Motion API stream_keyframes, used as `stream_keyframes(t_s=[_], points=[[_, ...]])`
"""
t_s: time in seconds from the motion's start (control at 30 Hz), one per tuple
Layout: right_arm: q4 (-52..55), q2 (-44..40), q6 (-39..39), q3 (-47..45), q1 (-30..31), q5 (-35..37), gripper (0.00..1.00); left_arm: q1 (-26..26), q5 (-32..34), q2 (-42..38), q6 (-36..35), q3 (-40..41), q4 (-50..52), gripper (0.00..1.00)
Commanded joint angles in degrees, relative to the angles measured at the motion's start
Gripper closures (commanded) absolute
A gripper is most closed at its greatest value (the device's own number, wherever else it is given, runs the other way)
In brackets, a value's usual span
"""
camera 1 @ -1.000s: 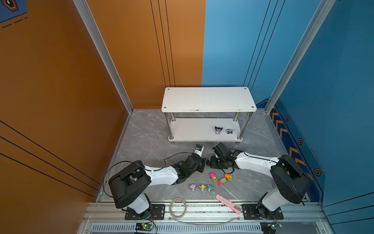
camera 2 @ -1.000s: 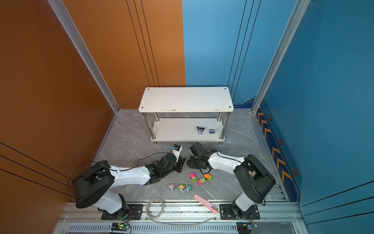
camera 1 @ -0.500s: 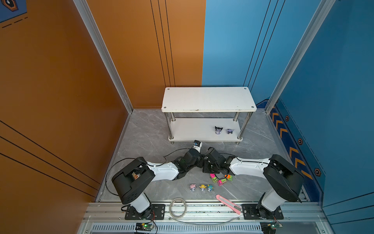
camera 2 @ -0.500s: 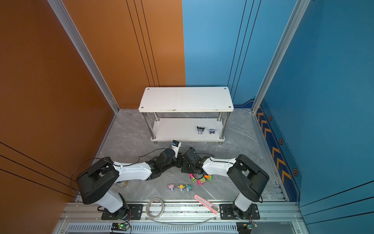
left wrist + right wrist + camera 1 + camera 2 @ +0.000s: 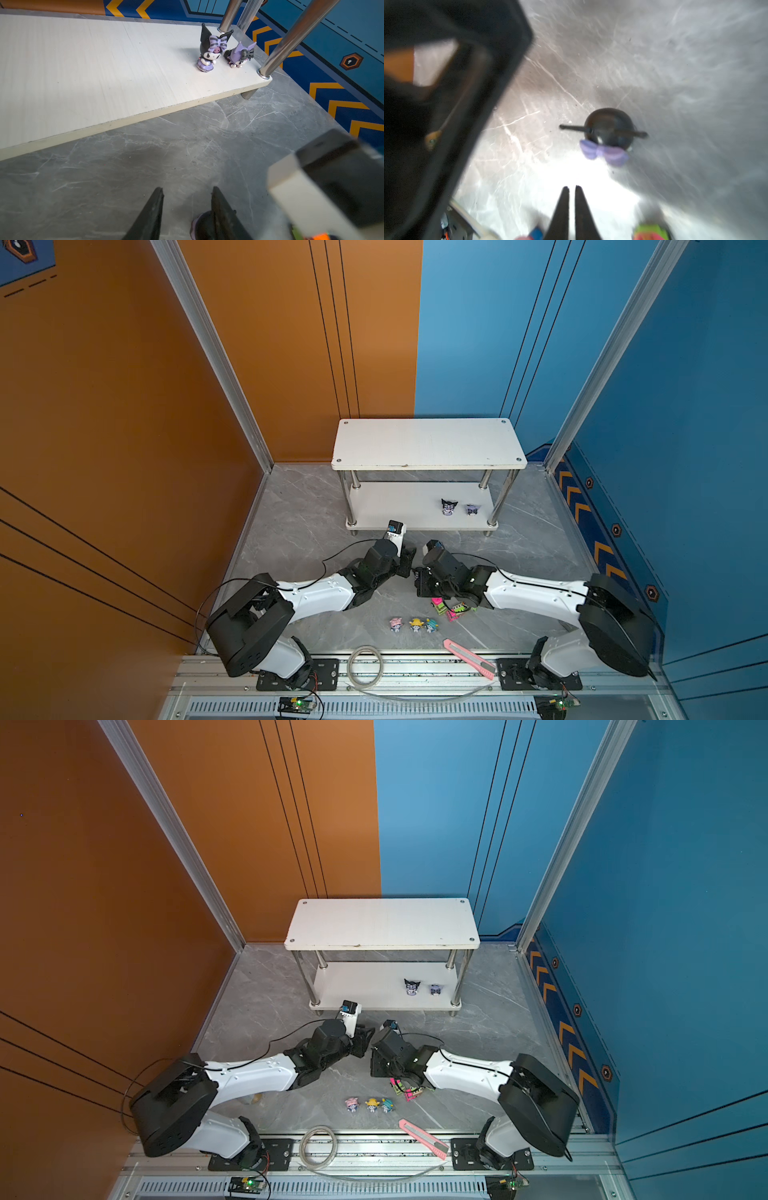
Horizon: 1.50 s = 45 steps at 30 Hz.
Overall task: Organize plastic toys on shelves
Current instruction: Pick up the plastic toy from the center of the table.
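Observation:
The shelves stand at the back. Two black-purple figurines stand at the right end of the lower board. A third black-purple figurine stands on the floor. In the left wrist view it is partly hidden behind the right finger of my left gripper. My right gripper faces it, jaws a narrow slit apart and empty. Both grippers are close, their tips apart. Neon trucks lie partly under the right wrist. Three pastel figurines line up near the front.
A pink utility knife and a coil of clear tubing lie on the front rail. Chrome legs flank the lower board's right end. The right arm's wrist block hangs close beside the left gripper.
The right gripper has swung left and the left gripper has moved up close to it at the floor's centre. Both sets of jaws have parted a little.

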State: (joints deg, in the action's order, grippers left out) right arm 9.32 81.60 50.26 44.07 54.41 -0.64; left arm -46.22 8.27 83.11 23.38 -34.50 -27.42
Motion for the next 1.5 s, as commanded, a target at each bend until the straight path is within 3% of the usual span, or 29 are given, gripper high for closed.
stream_keyframes(t_s=[0.0,0.03,0.13,0.17,0.2,0.33,0.67,0.8,1.47], points=[[11.18,-4.29,-2.25,0.60,0.43,8.55,0.64,0.69,-0.19,-2.60,-0.45,2.20,1.72,0.56],[12.10,-4.99,-2.27,0.66,0.27,9.99,0.53,0.76,-0.14,-3.43,-0.35,2.76,1.88,0.55],[14.38,-4.37,-2.90,2.19,0.15,12.67,0.33,0.83,0.36,-5.64,-0.19,4.24,2.69,0.53],[15.12,-3.35,-3.63,3.23,0.24,13.41,0.12,0.87,0.67,-6.39,-0.18,4.78,3.25,0.53],[15.57,-2.20,-4.61,4.44,0.63,13.79,0.05,0.91,0.93,-7.21,-0.17,5.28,3.67,0.53],[16.61,4.35,-9.28,9.21,2.44,16.56,0.00,1.21,1.67,-9.71,-0.26,6.96,4.86,0.53],[11.99,13.50,-11.76,13.24,2.86,17.66,0.03,2.91,1.18,-11.70,-0.08,8.68,5.40,0.53],[10.52,14.54,-11.93,13.60,2.71,17.96,0.15,3.24,0.82,-11.42,-0.25,8.40,5.36,0.53],[7.07,16.75,-9.35,13.23,2.89,19.35,0.57,4.35,-0.21,-11.26,-0.08,8.85,4.59,0.53]])
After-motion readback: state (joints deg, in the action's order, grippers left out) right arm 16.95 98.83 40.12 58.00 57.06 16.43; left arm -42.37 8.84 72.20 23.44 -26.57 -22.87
